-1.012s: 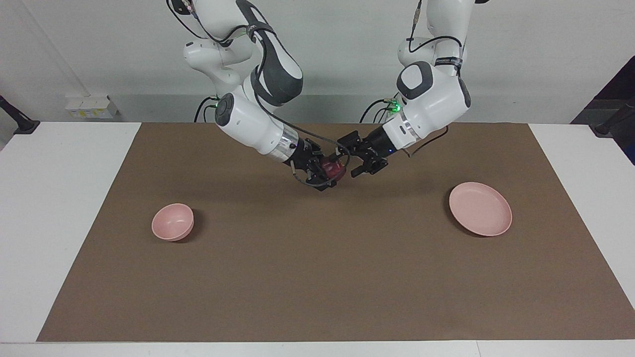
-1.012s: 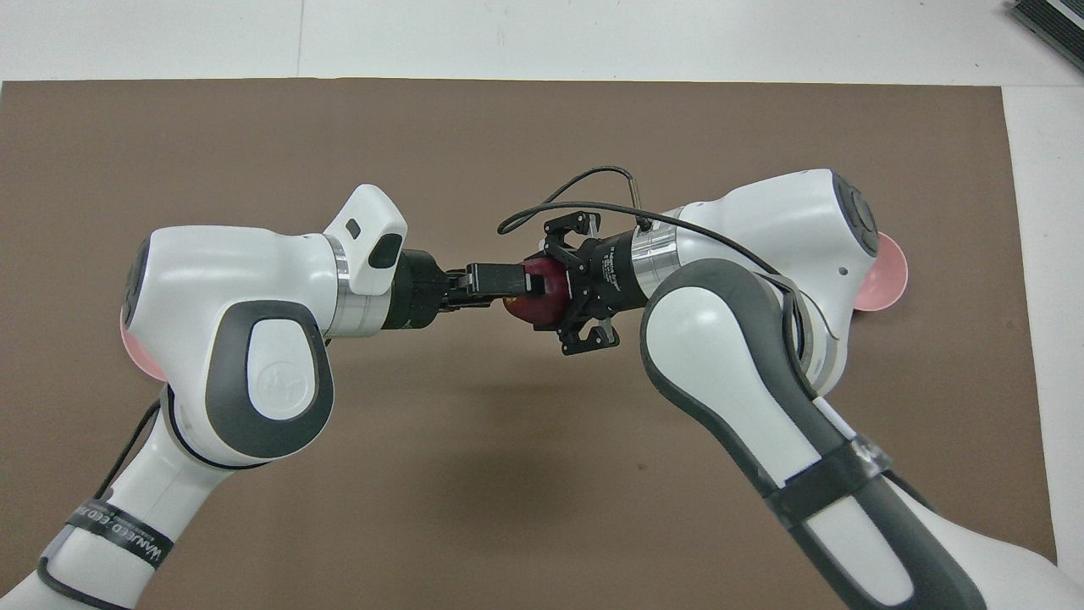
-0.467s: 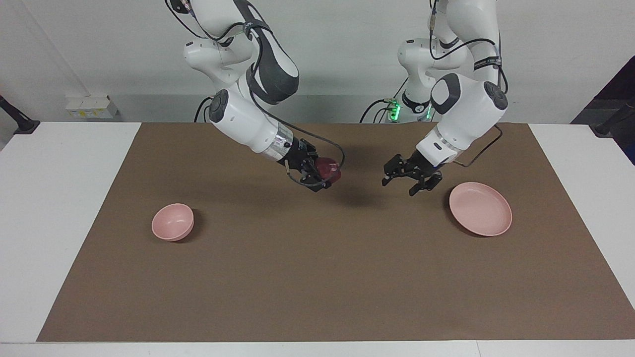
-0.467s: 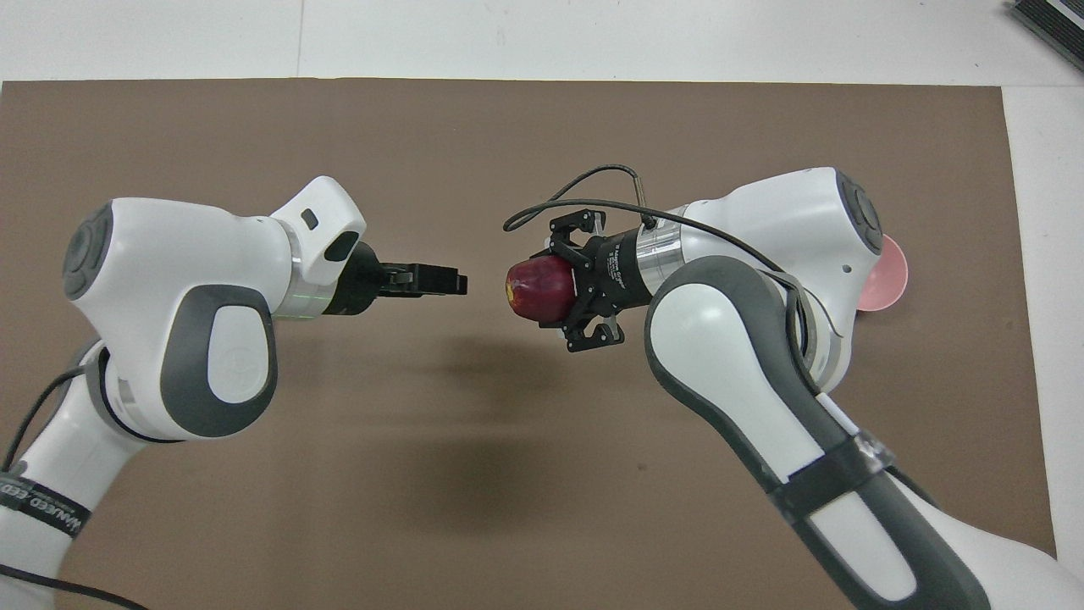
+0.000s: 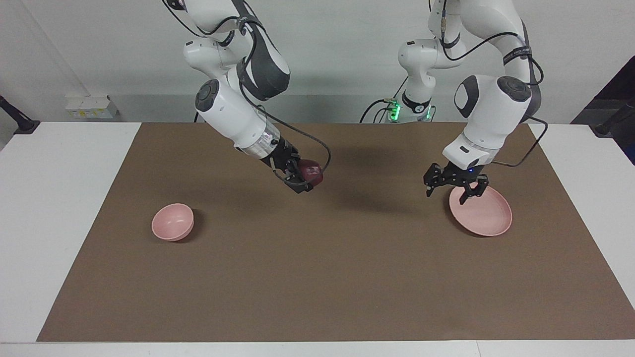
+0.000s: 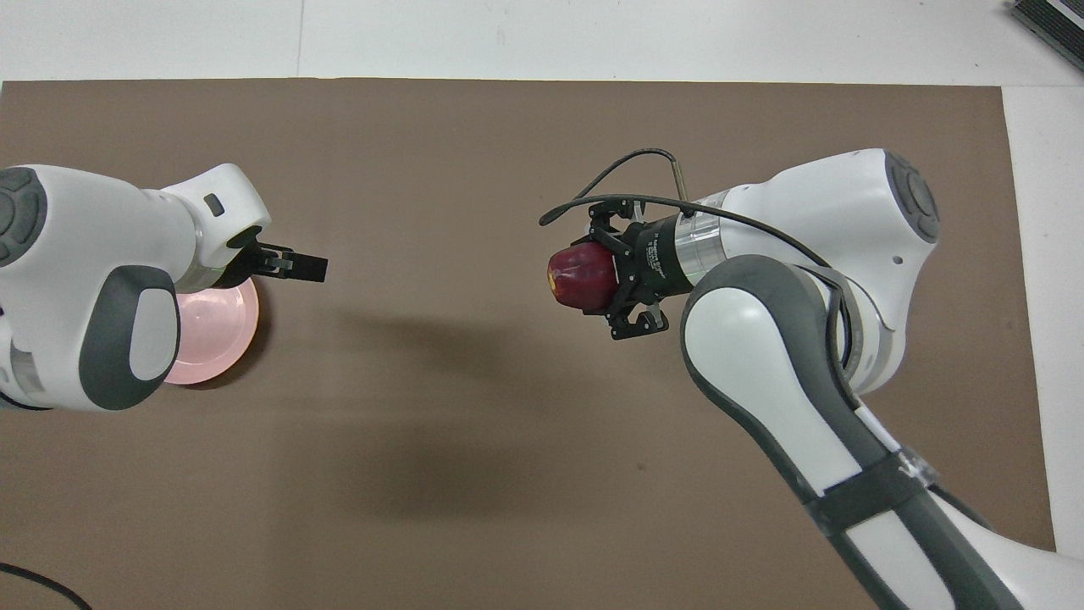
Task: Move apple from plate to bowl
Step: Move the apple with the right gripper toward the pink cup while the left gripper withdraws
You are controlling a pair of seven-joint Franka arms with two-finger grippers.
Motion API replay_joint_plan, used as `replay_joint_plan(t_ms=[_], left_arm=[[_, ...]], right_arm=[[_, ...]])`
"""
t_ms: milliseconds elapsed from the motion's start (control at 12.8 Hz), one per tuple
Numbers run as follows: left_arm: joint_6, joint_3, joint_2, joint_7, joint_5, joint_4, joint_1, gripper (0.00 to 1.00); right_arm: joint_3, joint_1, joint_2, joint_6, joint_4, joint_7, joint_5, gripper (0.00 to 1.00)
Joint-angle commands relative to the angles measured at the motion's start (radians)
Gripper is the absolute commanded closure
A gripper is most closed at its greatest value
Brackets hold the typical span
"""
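Observation:
The dark red apple [image 5: 314,173] [image 6: 576,274] is up in the air over the brown mat near the middle of the table. My right gripper [image 5: 306,178] [image 6: 594,278] is shut on it. The small pink bowl [image 5: 172,221] stands empty on the mat toward the right arm's end; the right arm hides it in the overhead view. The flat pink plate [image 5: 483,218] [image 6: 222,326] lies empty toward the left arm's end. My left gripper [image 5: 449,191] [image 6: 303,267] hangs open and empty just past the plate's edge that is nearer to the middle of the table.
A brown mat [image 5: 317,277] covers most of the white table [image 5: 59,208]. A black cable [image 6: 627,182] loops off the right wrist above the apple. Nothing else lies on the mat between the plate and the bowl.
The left gripper has drawn away from the apple and swung back toward the plate. The right gripper, still holding the apple, has moved a little toward the bowl's end.

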Motion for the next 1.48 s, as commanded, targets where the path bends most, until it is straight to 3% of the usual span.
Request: replay_joint_plan(t_ms=[0, 156, 389, 623, 857, 1090, 1402], left_arm=[[-0.171, -0.008, -0.011, 0.013, 0.032, 0.127, 0.016, 0.00], [-0.311, -0.008, -0.013, 0.014, 0.032, 0.235, 0.016, 0.00], [-0.493, -0.005, -0.014, 0.014, 0.034, 0.379, 0.014, 0.00], [-0.612, 0.038, -0.019, 0.016, 0.035, 0.444, 0.008, 0.00], [-0.711, 0.134, -0.019, 0.031, 0.032, 0.528, -0.052, 0.00], [-0.770, 0.171, -0.043, 0.048, 0.034, 0.537, -0.087, 0.00], [-0.795, 0.207, -0.119, 0.047, 0.032, 0.491, -0.115, 0.00]], right_arm=[[0.003, -0.017, -0.032, -0.020, 0.003, -0.003, -0.150, 1.00], [0.004, -0.053, -0.046, -0.025, 0.006, -0.015, -0.224, 1.00], [0.004, -0.138, -0.060, -0.080, 0.007, -0.128, -0.229, 1.00], [0.003, -0.239, -0.072, -0.144, 0.006, -0.289, -0.234, 1.00], [0.004, -0.340, -0.074, -0.152, -0.005, -0.433, -0.336, 1.00], [0.004, -0.429, -0.052, -0.140, -0.013, -0.592, -0.384, 1.00], [0.004, -0.503, 0.058, -0.020, -0.031, -0.702, -0.473, 1.00]])
